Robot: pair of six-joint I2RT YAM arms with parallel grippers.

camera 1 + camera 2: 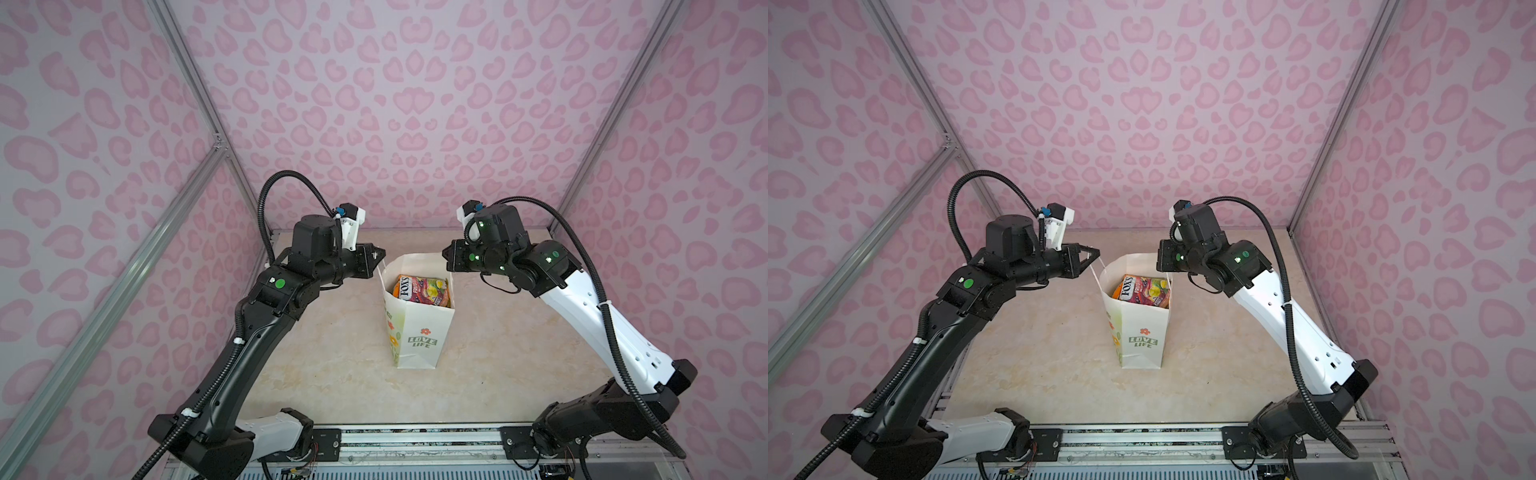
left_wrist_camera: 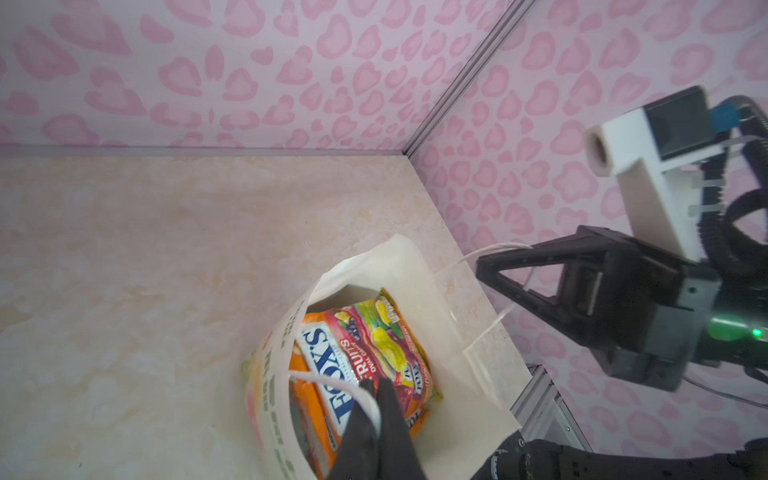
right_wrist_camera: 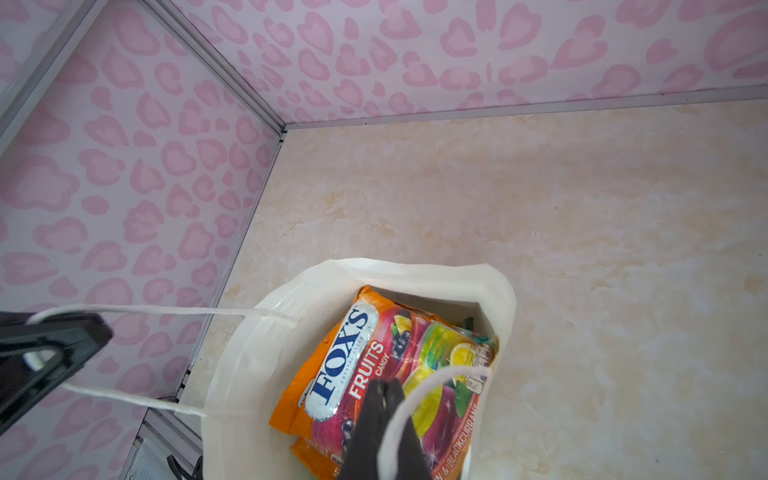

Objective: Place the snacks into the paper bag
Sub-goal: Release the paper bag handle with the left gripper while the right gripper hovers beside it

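The white paper bag [image 1: 419,332] [image 1: 1140,332] with green "LOVE LIFE" print stands upright mid-table, mouth open. Inside lie the snacks [image 1: 422,289] [image 1: 1144,291]. An orange and red "FOX'S" pouch [image 2: 361,353] [image 3: 374,353] is on top, with others partly hidden under it. My left gripper [image 1: 381,252] [image 2: 376,384] is shut on the bag's left twisted handle [image 3: 166,309], which is pulled taut outward. On the other side, my right gripper [image 1: 444,251] [image 3: 385,384] is shut on the right handle [image 2: 478,251]. Both grippers hover at rim height on opposite sides of the mouth.
The bag rests on a beige marble-look tabletop [image 1: 498,353]. Pink heart-print walls [image 1: 374,124] close in the back and sides, with aluminium posts [image 1: 199,95] at the corners. A metal rail [image 1: 415,440] carrying both arm bases runs along the front edge.
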